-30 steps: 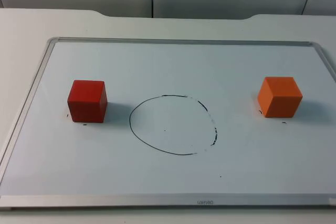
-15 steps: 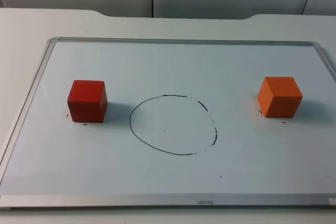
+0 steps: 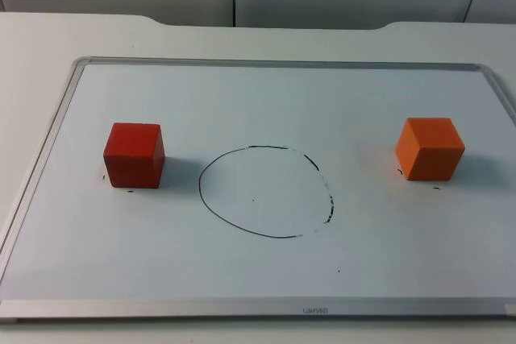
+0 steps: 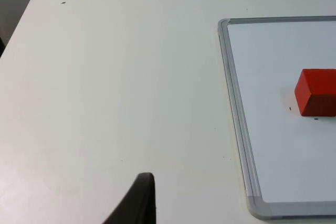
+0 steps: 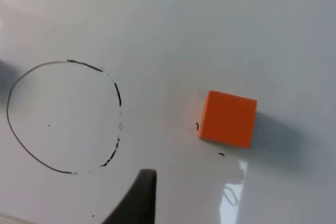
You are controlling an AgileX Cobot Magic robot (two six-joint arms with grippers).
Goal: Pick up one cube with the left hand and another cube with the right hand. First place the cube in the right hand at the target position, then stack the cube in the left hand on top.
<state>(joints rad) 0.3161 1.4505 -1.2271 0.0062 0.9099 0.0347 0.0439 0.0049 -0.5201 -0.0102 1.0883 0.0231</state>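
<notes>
Top view shows me the red cube (image 3: 134,155) and orange cube (image 3: 430,148) flanking the drawn circle (image 3: 265,192) on the whiteboard (image 3: 266,94), untouched, so I should centre each pincer squarely above its cube before descending, though I cannot tell either pincer's opening.

The top view looks down and forward over the whiteboard (image 3: 266,279); both wrist views share it, each looking past its end effector.

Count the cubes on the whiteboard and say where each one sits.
2. The red cube sits left of the drawn circle; the orange cube sits to its right. Both lie outside it, on the whiteboard.
</notes>
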